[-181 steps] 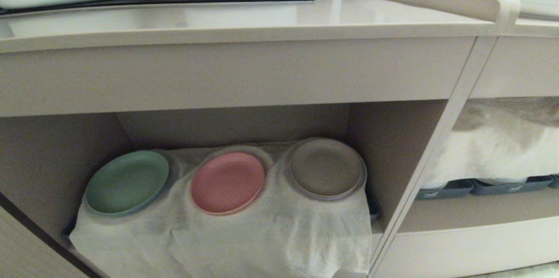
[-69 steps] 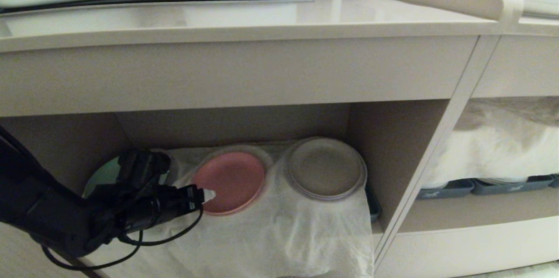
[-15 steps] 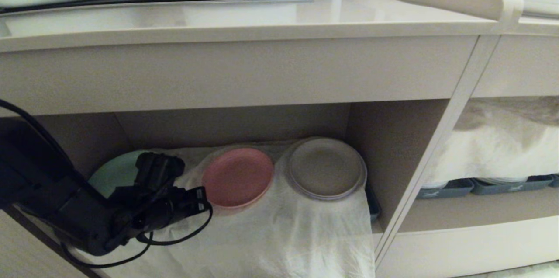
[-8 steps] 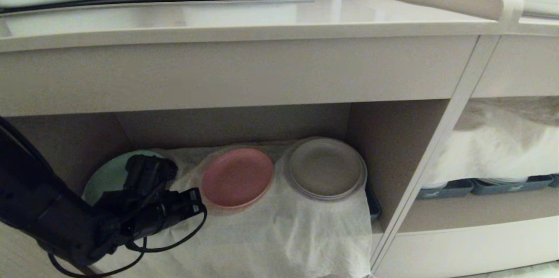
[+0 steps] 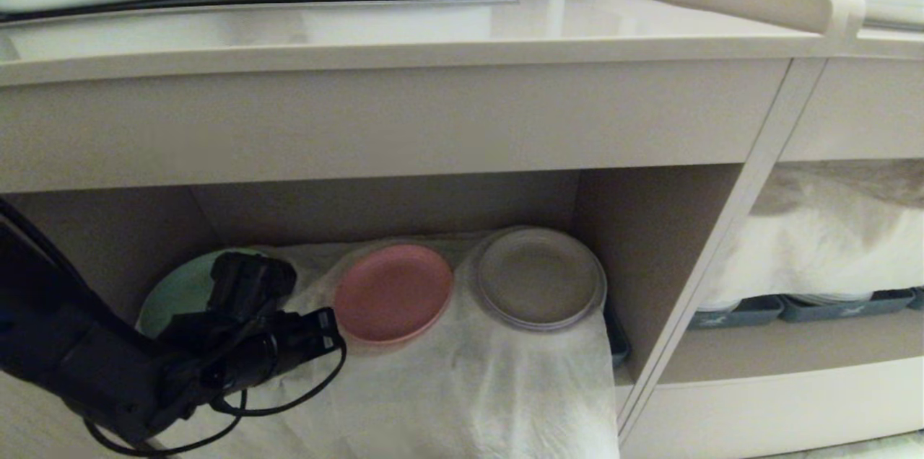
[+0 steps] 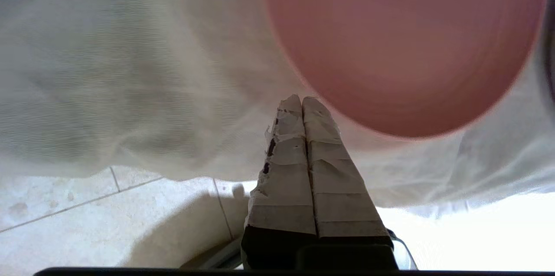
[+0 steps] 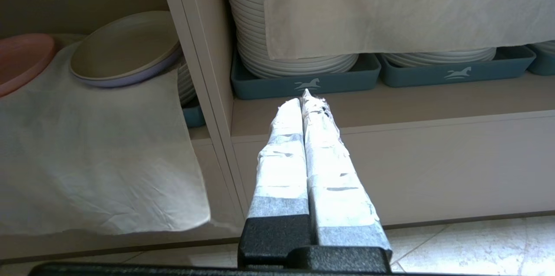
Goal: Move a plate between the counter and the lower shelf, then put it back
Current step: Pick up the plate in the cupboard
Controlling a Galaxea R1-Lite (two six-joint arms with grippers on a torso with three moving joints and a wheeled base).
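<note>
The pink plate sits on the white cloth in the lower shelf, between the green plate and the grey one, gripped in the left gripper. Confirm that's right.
Not gripped. The left wrist view shows the left gripper shut on nothing, its tips just short of the pink plate. The rest holds: in the head view it lies on the white cloth in the lower shelf, between the green plate and the grey one.

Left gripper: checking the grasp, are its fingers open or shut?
Shut: the left gripper's fingers press together, nothing between, beside the plate.

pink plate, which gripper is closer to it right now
Left. The left gripper sits right at the near edge of the pink plate, jaws shut. The right gripper is off by the neighbouring shelf's grey trays.
</note>
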